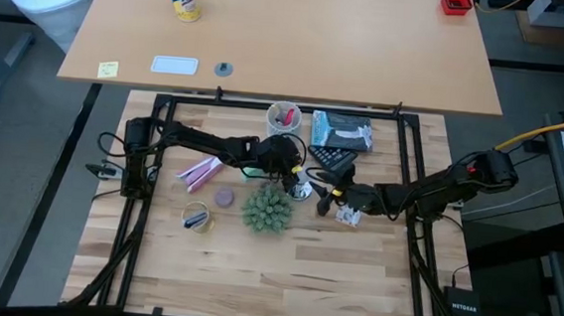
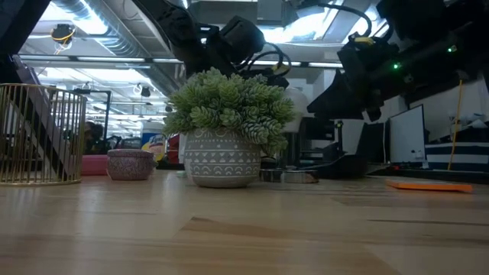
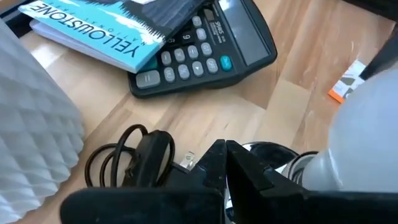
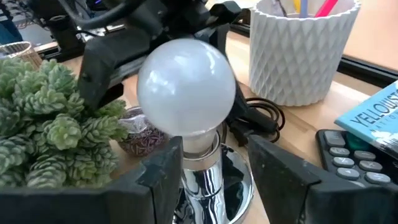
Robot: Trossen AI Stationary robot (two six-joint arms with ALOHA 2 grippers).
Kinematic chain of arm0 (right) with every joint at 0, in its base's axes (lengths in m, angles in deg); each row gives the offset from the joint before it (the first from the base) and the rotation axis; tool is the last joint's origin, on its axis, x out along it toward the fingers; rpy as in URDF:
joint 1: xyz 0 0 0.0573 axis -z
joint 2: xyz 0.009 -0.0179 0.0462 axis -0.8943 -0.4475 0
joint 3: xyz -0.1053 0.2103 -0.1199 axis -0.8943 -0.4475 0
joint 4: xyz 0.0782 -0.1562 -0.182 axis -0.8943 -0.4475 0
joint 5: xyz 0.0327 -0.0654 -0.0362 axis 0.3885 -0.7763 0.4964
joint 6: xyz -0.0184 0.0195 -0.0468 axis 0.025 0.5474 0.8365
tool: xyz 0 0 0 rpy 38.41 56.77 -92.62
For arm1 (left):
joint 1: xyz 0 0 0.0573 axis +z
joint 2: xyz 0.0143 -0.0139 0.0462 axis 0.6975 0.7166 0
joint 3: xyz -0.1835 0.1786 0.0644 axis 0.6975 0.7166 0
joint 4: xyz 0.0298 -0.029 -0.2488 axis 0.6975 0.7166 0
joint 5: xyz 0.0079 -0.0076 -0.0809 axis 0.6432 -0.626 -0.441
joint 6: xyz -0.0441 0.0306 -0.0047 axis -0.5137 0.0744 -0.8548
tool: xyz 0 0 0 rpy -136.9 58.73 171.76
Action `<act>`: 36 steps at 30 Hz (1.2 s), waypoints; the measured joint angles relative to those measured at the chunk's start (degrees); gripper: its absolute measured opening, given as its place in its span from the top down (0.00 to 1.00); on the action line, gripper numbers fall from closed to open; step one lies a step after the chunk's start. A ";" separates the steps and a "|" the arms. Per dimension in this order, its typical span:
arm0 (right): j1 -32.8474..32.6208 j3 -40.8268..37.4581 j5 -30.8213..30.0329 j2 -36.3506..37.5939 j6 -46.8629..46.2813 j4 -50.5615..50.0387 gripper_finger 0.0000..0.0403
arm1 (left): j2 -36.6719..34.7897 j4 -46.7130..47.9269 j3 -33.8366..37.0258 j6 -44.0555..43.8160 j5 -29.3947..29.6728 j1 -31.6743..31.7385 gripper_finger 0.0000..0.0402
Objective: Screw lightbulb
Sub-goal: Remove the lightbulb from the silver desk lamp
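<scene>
The white lightbulb [image 4: 186,84] stands upright in the neck of the shiny silver socket dish [image 4: 205,183], which rests on the table next to the green plant. The bulb also shows in the left wrist view [image 3: 367,137]. My right gripper [image 4: 214,158] is open, level with the table, its fingers pointing at the bulb and socket but still short of them. My left gripper [image 3: 225,165] comes from the table's left and is shut at the far rim of the socket dish [image 3: 267,151], next to its black cord [image 3: 124,158]. My left gripper is shut at the rim of the socket dish [image 3: 277,152], on the side away from my right gripper. Its own fingers hide the place of contact, so the kind of hold cannot be told. The dish sits flat on the table.
A green spiky plant in a patterned pot [image 1: 266,209] stands close in front of the socket. A white pen cup [image 1: 283,116], a calculator [image 1: 330,158] and a Yellowstone book [image 1: 342,130] lie behind it. A gold wire basket [image 1: 196,218] and a small purple jar [image 1: 223,198] stand to the left.
</scene>
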 joint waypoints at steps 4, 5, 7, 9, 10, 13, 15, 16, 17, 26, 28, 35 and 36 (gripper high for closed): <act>0.00 0.00 0.48 0.00 -0.05 -0.18 0.54 | 0.00 -0.04 0.00 0.03 -0.06 0.16 1.00; 0.02 0.00 0.48 0.00 -0.32 -0.15 0.54 | -0.10 0.15 0.00 0.03 -0.08 0.28 1.00; 0.04 0.00 0.48 0.00 -0.36 -0.14 0.54 | -0.49 0.87 0.04 0.63 -0.12 0.53 1.00; 0.04 -0.01 0.48 0.00 -0.40 -0.14 0.54 | -1.86 2.05 0.07 1.42 -0.09 0.89 1.00; 0.04 -0.03 0.47 0.00 -0.44 -0.14 0.54 | -2.66 2.56 0.09 1.61 0.10 1.05 1.00; 0.04 -0.07 0.48 0.00 -0.47 -0.32 0.54 | -5.38 5.34 0.09 1.75 1.84 1.49 1.00; 0.09 -0.07 0.48 -0.02 -0.47 -0.65 0.54 | -6.88 7.40 0.09 2.50 2.37 1.68 1.00; 0.09 -0.05 0.49 -0.05 -0.47 -0.64 0.54 | -7.89 7.76 0.09 3.08 2.41 1.68 1.00; 0.09 -0.08 0.48 -0.07 -0.48 -0.70 0.54 | -8.40 8.05 0.09 4.00 2.49 1.68 1.00; 0.09 -0.09 4.68 -0.07 1.40 3.23 0.54 | -10.79 8.30 0.09 9.11 0.58 1.12 1.00; 0.09 -0.09 4.94 -0.07 2.48 3.63 0.54 | -10.35 7.97 0.09 9.11 -1.85 1.01 1.00; 0.09 -0.07 3.94 -0.07 2.66 3.67 0.54 | -10.21 8.03 0.09 10.59 -2.81 -1.08 1.00; 0.11 -0.07 3.34 -0.07 2.72 3.66 0.54 | -10.21 8.11 0.09 10.59 -2.91 -1.49 1.00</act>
